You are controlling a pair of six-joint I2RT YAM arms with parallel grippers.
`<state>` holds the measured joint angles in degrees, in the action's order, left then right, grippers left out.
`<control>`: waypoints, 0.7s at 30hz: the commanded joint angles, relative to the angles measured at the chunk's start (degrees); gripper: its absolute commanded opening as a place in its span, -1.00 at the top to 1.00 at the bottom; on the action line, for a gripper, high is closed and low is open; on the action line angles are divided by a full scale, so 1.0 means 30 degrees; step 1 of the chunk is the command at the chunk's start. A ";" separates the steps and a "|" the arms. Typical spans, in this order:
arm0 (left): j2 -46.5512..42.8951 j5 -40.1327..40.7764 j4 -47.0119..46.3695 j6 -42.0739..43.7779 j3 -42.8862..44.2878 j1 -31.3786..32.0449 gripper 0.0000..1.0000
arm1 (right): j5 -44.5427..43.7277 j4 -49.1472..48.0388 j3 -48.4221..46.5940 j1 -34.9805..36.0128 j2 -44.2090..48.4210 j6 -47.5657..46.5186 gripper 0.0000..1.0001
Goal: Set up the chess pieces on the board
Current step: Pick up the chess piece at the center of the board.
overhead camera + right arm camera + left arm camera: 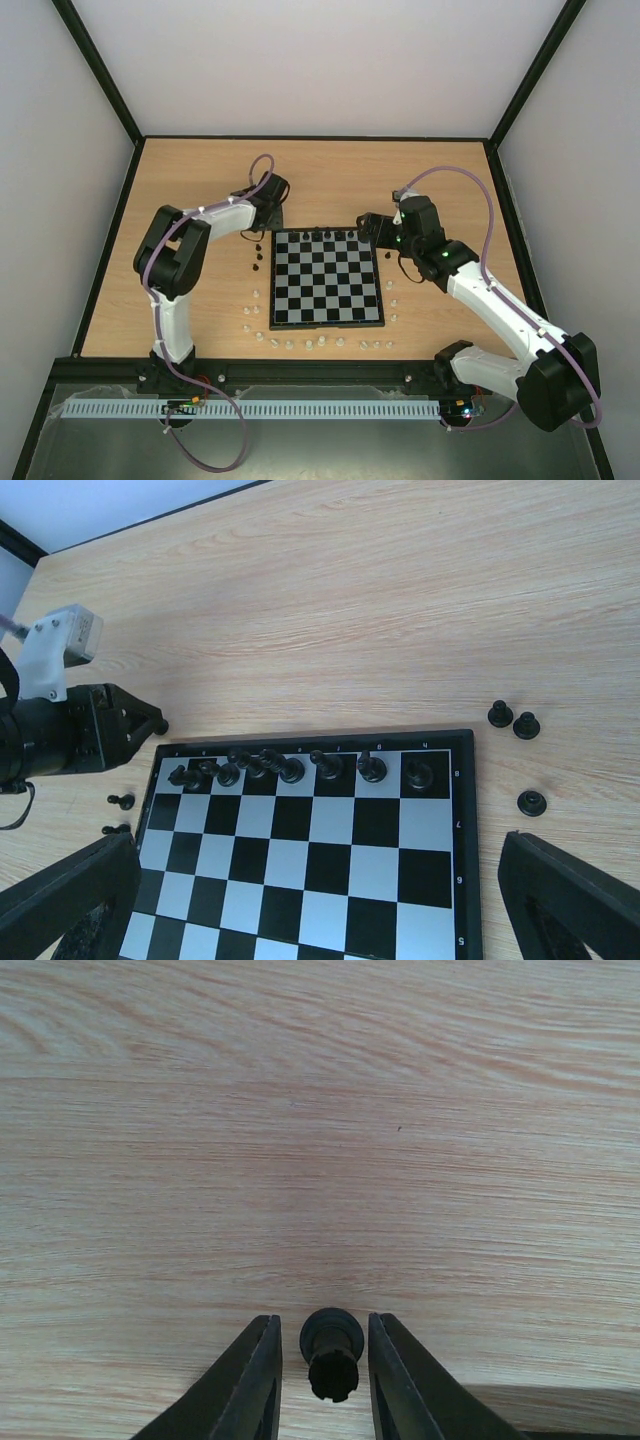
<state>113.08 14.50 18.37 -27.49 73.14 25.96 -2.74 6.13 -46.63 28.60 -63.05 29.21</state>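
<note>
Nearest the arm bases, small white pieces (310,345) lie in a loose line on the wooden table (200,170). They run along the near edge of the board (327,290) and up its left side. The board lies flat in the middle of the table. A line of black pieces (325,765) stands on its far row, with only the left corner square empty. More black ones stand off the board: two just beside its left edge, and three on the wood to its right, near the far corner.

The right pincer (320,880) hovers above the board's far right corner with its jaws spread wide, holding nothing.

The left pincer (322,1320) is down at the table just off the board's far left corner. Its fingers (255,1380) stand narrowly apart, one on each side of a single black piece (331,1350) that sits on the bare wood. A sliver of table shows between this piece and the left finger. The right finger is almost against it, so the jaws are not clamped on it.
</note>
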 commanded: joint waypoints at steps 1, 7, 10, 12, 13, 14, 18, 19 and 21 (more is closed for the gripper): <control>0.0406 -0.0121 0.0051 0.0020 0.0542 -0.0126 0.47 | 0.0006 -0.0209 0.0203 0.0105 -0.0108 0.0148 -0.97; 0.0596 -0.0089 0.0113 0.0021 0.0713 -0.0184 0.68 | -0.0080 -0.0207 0.0199 0.0105 -0.0135 0.0136 -0.97; 0.0624 -0.0004 0.0144 -0.0022 0.0755 -0.0192 0.76 | -0.0082 -0.0200 0.0210 0.0105 -0.0166 0.0136 -0.97; 0.0628 0.0000 0.0197 -0.0037 0.0780 -0.0185 0.82 | -0.0082 -0.0201 0.0222 0.0105 -0.0166 0.0136 -0.97; 0.0584 0.0015 0.0237 -0.0050 0.0810 -0.0185 0.87 | -0.0060 -0.0209 0.0222 0.0098 -0.0166 0.0143 -0.97; 0.0558 0.0049 0.0315 -0.0065 0.0828 -0.0185 0.90 | -0.0090 -0.0229 0.0222 0.0104 -0.0181 0.0137 -0.97; -0.0183 0.0306 0.0682 -0.0140 0.0743 0.0019 0.92 | -0.0082 -0.0231 0.0216 0.0105 -0.0192 0.0136 -0.97; -0.0433 0.0346 0.0810 -0.0153 0.0728 0.0108 0.92 | -0.0096 -0.0231 0.0221 0.0102 -0.0195 0.0140 -0.97; -0.0939 0.0366 0.1084 -0.0191 0.0686 0.0396 0.91 | -0.0055 -0.0224 0.0220 0.0105 -0.0166 0.0137 -0.97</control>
<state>113.84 14.57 18.92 -27.53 74.26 26.04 -2.76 6.11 -46.61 28.60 -63.11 29.21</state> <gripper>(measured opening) 0.116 0.986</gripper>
